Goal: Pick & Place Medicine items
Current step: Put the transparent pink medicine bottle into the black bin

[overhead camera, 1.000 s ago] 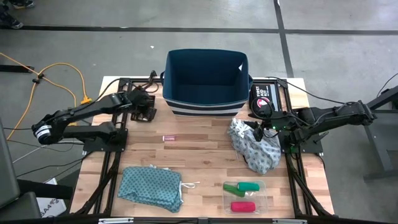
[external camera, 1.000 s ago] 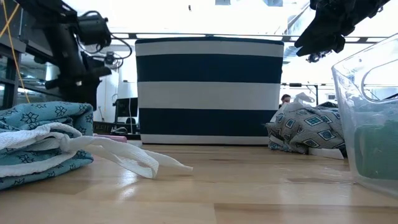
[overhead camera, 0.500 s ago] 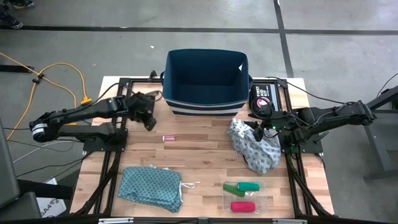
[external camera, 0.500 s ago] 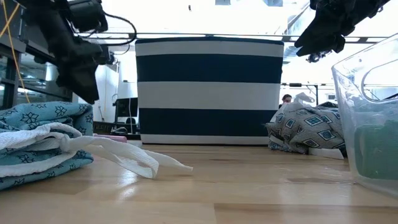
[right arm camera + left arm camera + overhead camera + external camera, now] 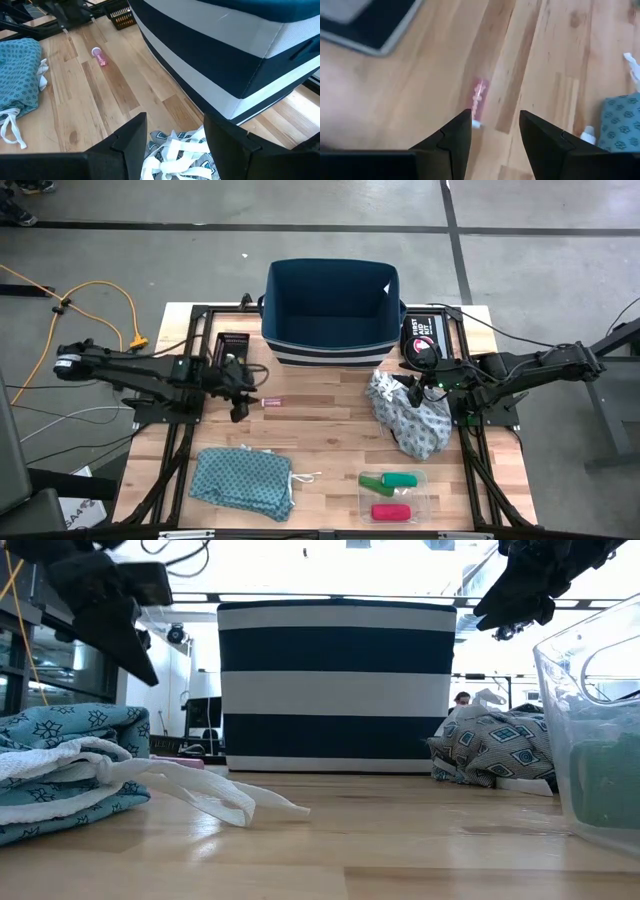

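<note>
Spreading across a workshop with a grey concrete floor, taped lines and an orange cable [image 5: 105, 298] trailing off to one side; sitting on it, a pale wooden slat table [image 5: 330, 435] with smooth, hard boards, likely letting small round things roll

Standing at the table's far edge, a navy-and-white striped fabric bin [image 5: 332, 310]; lying near the front, a teal patterned cloth [image 5: 243, 480]; crumpled under the right arm, a grey patterned cloth [image 5: 410, 418]; resting beside the bin, a black first aid pouch [image 5: 421, 340]

Holding two green tubes [image 5: 392, 479] and a red-pink tube [image 5: 390, 511], a clear plastic tray [image 5: 392, 494] near the front right

Hovering just beside a small pink vial [image 5: 271, 402] lying flat on bare boards in front of the bin, the left gripper [image 5: 240, 395], fingers parted and gripping nothing, vial showing between them in the wrist view

Waiting over the grey cloth, the right gripper [image 5: 175, 137], jaws apart and empty

Judging the vial light, rigid, slick and probably fragile; pinching across its middle, gently, seeming safest
</note>
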Action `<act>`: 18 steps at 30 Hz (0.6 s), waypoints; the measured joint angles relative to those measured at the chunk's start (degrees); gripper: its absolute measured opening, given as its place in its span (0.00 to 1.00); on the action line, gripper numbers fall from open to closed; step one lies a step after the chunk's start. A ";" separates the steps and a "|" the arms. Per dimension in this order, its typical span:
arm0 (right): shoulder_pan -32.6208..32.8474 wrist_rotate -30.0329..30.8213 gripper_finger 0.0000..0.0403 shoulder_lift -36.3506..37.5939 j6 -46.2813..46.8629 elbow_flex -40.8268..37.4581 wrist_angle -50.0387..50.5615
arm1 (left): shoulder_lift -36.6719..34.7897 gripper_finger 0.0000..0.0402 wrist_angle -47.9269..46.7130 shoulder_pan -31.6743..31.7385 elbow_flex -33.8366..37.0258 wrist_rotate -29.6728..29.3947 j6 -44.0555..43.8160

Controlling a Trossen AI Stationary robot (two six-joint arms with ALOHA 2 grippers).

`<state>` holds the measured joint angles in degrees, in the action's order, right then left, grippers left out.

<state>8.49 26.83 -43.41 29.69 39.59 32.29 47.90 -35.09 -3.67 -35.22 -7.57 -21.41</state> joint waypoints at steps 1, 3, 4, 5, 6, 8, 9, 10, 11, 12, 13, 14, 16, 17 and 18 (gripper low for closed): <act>0.02 0.02 0.46 0.01 0.00 0.00 0.00 | 0.00 0.40 0.49 -1.21 0.00 -1.95 0.42; 0.00 0.00 0.46 -0.01 0.00 0.00 0.00 | 0.00 0.40 1.17 -2.99 0.00 -5.53 0.64; 0.00 0.00 0.46 0.01 0.00 0.00 0.00 | 0.00 0.40 1.22 -3.67 0.00 -7.07 0.65; 0.00 0.02 0.46 0.01 0.00 0.00 0.00 | 0.10 0.40 1.26 -4.14 0.00 -8.28 0.64; 0.01 0.01 0.46 0.01 0.00 0.00 0.00 | 0.51 0.40 1.43 -4.44 0.00 -9.09 0.64; 0.00 0.00 0.46 0.01 0.00 0.00 0.00 | 1.52 0.40 1.61 -4.62 0.00 -9.83 0.66; 0.01 0.01 0.46 0.00 0.00 0.00 0.00 | 2.23 0.40 1.92 -4.67 0.04 -10.03 0.66; 0.01 0.02 0.46 0.01 0.00 0.00 0.00 | 3.07 0.40 2.69 -4.67 0.04 -10.15 0.66; 0.00 0.00 0.46 -0.01 0.00 0.00 0.00 | 4.03 0.40 3.58 -4.67 0.04 -10.28 0.85; 0.00 0.02 0.46 -0.01 0.00 0.00 0.00 | 5.05 0.40 4.15 -4.67 0.04 -10.35 1.28; 0.02 0.02 0.46 -0.01 0.00 0.00 -0.02 | 6.11 0.40 4.86 -4.67 0.04 -10.33 1.94; 0.00 0.01 0.46 -0.01 0.00 0.00 -0.02 | 7.27 0.40 5.88 -4.67 0.04 -10.32 2.72; 0.02 0.00 0.46 -0.01 0.00 0.00 0.00 | 9.54 0.40 7.91 -4.67 0.04 -10.29 4.44; 0.01 0.01 0.46 -0.01 0.00 0.00 -0.02 | 10.74 0.40 8.61 -4.67 0.04 -10.17 4.89; 0.00 0.02 0.46 -0.01 0.00 0.00 -0.02 | 11.86 0.40 9.35 -4.67 0.04 -10.14 5.08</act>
<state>8.49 26.85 -43.42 29.69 39.59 32.27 59.76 -25.74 -8.34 -35.18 -17.70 -16.33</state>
